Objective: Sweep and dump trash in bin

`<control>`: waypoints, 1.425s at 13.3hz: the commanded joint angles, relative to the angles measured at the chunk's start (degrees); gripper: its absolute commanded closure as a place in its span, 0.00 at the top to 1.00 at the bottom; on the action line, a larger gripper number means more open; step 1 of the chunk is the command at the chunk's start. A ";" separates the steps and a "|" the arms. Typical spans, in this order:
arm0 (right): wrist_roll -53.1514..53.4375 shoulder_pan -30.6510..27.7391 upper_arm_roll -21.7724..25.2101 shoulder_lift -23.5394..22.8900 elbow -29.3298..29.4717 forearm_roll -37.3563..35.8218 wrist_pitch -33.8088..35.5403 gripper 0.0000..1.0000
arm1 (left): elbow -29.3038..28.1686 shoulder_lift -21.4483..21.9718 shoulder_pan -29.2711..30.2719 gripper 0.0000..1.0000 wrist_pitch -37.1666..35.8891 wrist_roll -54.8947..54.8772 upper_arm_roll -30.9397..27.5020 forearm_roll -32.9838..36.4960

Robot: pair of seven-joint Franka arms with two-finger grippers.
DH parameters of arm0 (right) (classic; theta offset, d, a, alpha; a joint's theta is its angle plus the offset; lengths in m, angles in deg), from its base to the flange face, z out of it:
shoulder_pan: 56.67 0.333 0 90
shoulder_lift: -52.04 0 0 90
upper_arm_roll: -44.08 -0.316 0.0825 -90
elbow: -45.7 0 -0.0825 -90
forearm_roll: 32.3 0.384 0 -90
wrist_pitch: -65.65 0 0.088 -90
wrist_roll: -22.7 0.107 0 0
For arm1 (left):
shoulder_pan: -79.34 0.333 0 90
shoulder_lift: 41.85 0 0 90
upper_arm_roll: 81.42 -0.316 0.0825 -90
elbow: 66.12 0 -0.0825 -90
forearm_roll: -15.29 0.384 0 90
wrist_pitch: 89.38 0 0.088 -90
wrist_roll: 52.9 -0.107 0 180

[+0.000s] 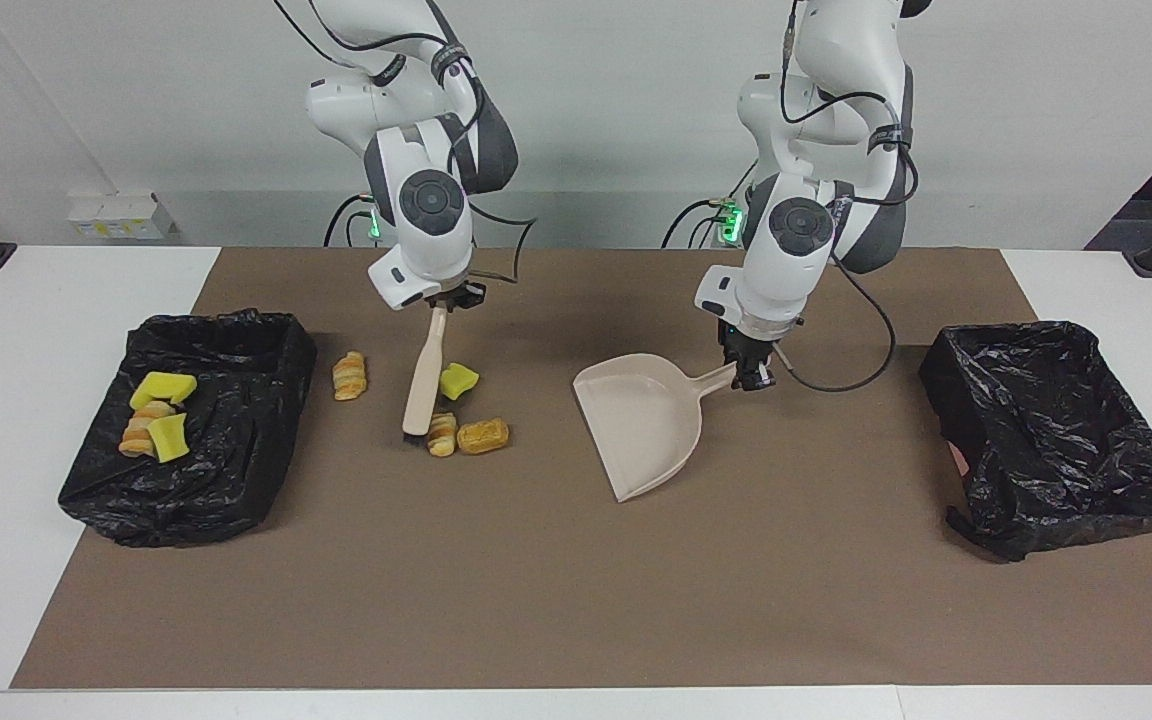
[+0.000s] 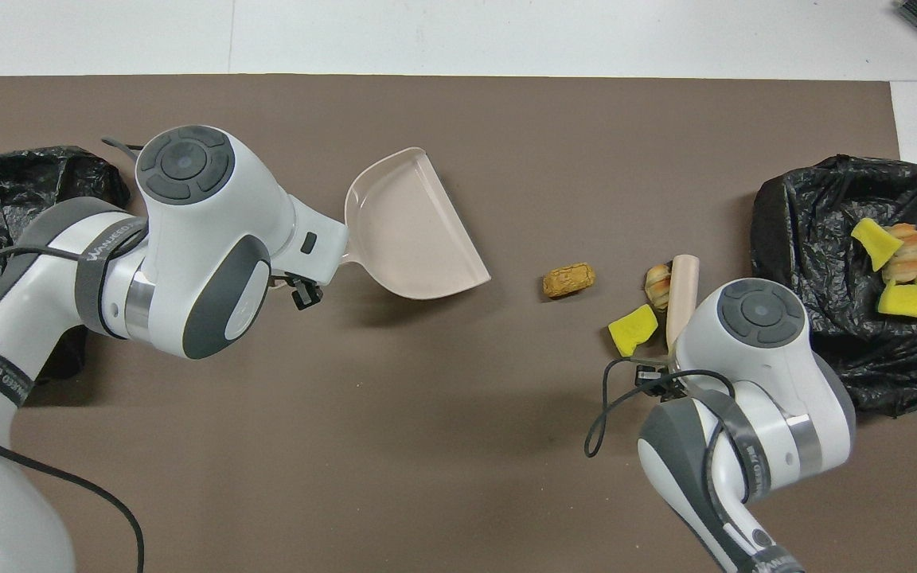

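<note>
My right gripper point(image 1: 441, 300) is shut on the handle of the beige brush point(image 1: 424, 375), whose head rests on the mat among the trash. Beside the brush head lie a croissant piece point(image 1: 442, 433), a brown bread piece point(image 1: 483, 435) and a yellow sponge chunk point(image 1: 457, 380). Another croissant piece point(image 1: 348, 375) lies apart, between the brush and the bin point(image 1: 236, 330). That black-lined bin holds sponge chunks and a croissant point(image 2: 900, 255). My left gripper point(image 1: 748, 375) is shut on the handle of the beige dustpan point(image 1: 641, 420), whose mouth faces the trash. In the overhead view both grippers' fingers show beside the wrists.
A second black-lined bin point(image 1: 1046, 430) stands at the left arm's end of the table. A brown mat point(image 1: 536, 600) covers the middle of the white table, with bare mat between the dustpan point(image 2: 411, 231) and the bread piece point(image 2: 568, 279).
</note>
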 commanded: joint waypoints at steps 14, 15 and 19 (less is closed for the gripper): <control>4.93 -6.07 0.08 15.88 -24.71 -9.00 -8.28 0.00 | -5.46 2.12 -2.95 0.00 6.72 5.65 -0.21 0.69; 2.56 -6.44 0.17 15.98 -26.14 -9.00 -10.58 0.00 | -5.64 2.21 -2.95 0.00 6.73 6.27 -0.21 0.69; -5.62 -5.57 -0.01 14.49 -25.80 -3.66 -19.19 0.00 | -5.64 2.21 -3.21 0.00 6.73 6.63 -0.21 0.69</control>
